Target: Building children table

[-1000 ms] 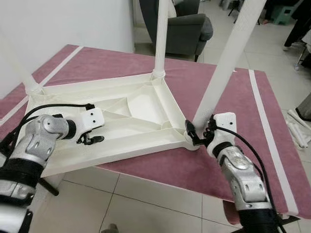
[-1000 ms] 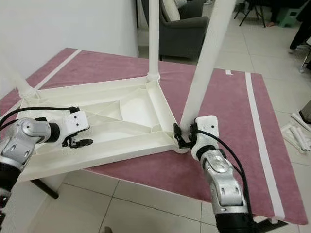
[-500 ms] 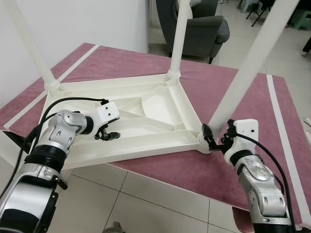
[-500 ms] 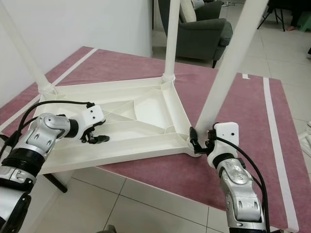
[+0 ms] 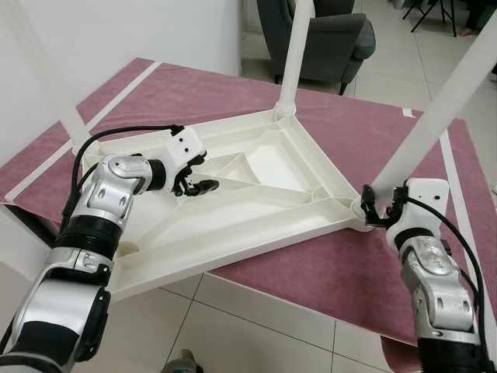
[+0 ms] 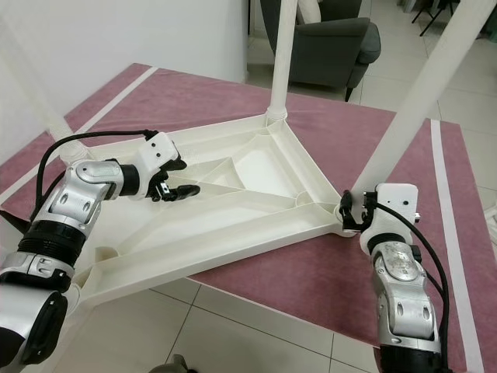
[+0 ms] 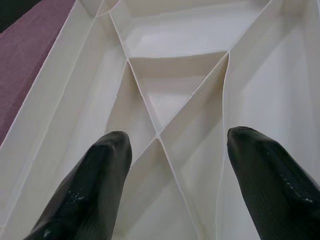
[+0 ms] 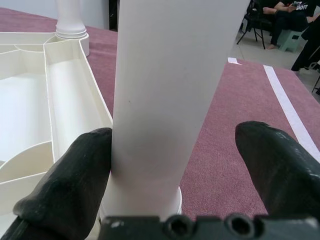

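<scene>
The white children's table (image 5: 256, 210) lies upside down on a maroon mat (image 5: 326, 272), with its legs pointing up. My left gripper (image 5: 203, 180) hovers open over the ribbed underside, left of centre; in the left wrist view its fingers (image 7: 95, 190) straddle a crossing of ribs and hold nothing. My right gripper (image 5: 373, 214) stands open around the base of the near right leg (image 5: 435, 124). In the right wrist view one finger (image 8: 65, 175) touches that leg (image 8: 170, 75), while the other stands apart from it. A far leg (image 5: 293, 54) and a left leg (image 5: 46, 78) also stand upright.
A dark grey armchair (image 5: 326, 39) stands behind the mat on the tiled floor (image 5: 256, 318). White tape lines (image 5: 454, 179) run along the mat's sides. The table's near left corner (image 5: 116, 287) overhangs the mat's front edge. People sit far behind (image 8: 295, 15).
The camera has shifted. My left gripper has moved from the near rail farther in over the middle ribs. My right gripper stays at the base of the near right leg.
</scene>
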